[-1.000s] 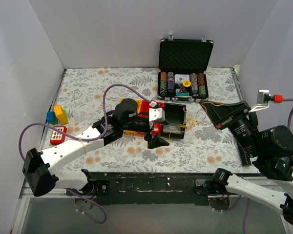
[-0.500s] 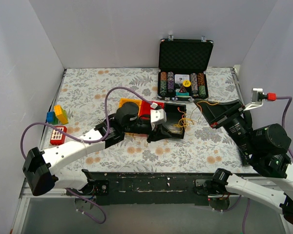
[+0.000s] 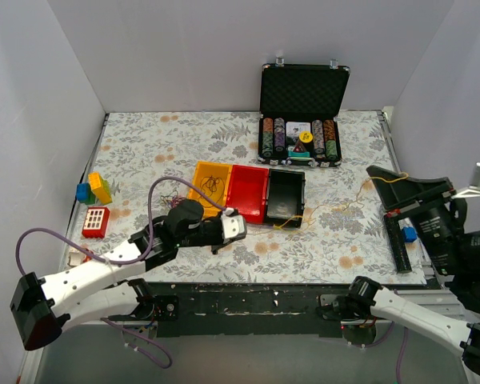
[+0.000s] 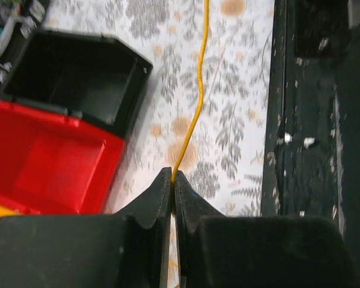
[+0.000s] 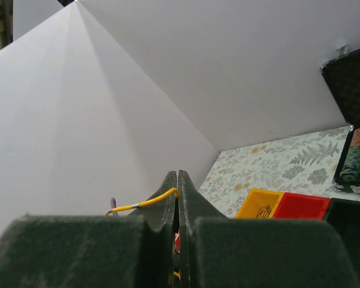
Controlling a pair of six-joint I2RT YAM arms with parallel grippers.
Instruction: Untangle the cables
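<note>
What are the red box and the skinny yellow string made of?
The red box looks like hard plastic: smooth, with a soft sheen and moulded walls. The yellow string is probably a thin wire in a plastic coat, since it holds gentle bends. I can't tell what is inside it.

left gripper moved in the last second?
Yes. Left gripper, shut on the yellow cable, pulled away from the black bin, left and toward the near edge.

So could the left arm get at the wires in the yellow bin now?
Probably not yet. The yellow bin is open-topped and nearby, with nothing over the wires, but the left gripper is shut on the yellow cable strung to the right gripper, so it must let go first.
</note>
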